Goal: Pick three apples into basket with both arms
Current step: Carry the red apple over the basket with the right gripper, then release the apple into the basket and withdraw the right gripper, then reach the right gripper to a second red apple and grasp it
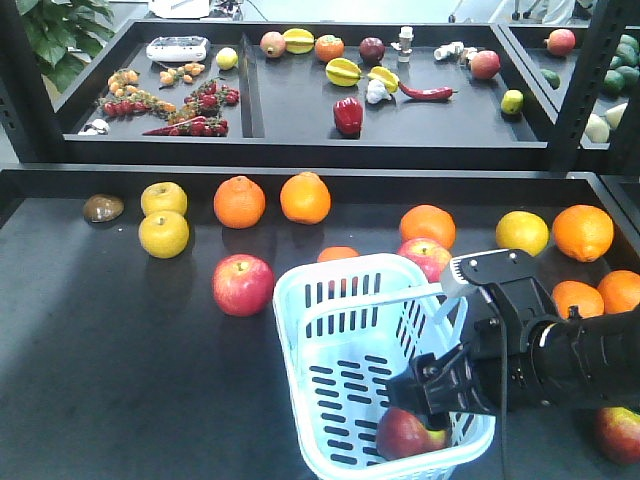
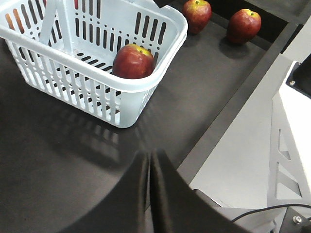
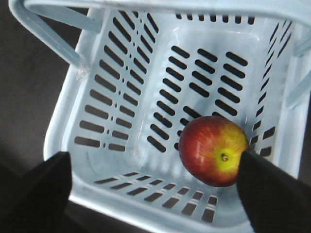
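One dark red apple with a yellow patch (image 3: 214, 150) lies in a corner of the pale blue-white plastic basket with slots (image 3: 121, 97). The right black pincer (image 3: 153, 155) hangs just above it. Its fingers (image 3: 272, 194) are spread wide and hold nothing, and the apple sits close by one of them. The apple's stem end points up at this pincer. The apple is round, so it has no long side.

The left black pincer (image 2: 149, 167) has its fingers pressed together with nothing between them. It is over the dark counter (image 2: 48, 160), near the basket. Two more dark red apples (image 2: 197, 14) (image 2: 244, 25) sit on the counter past the basket.
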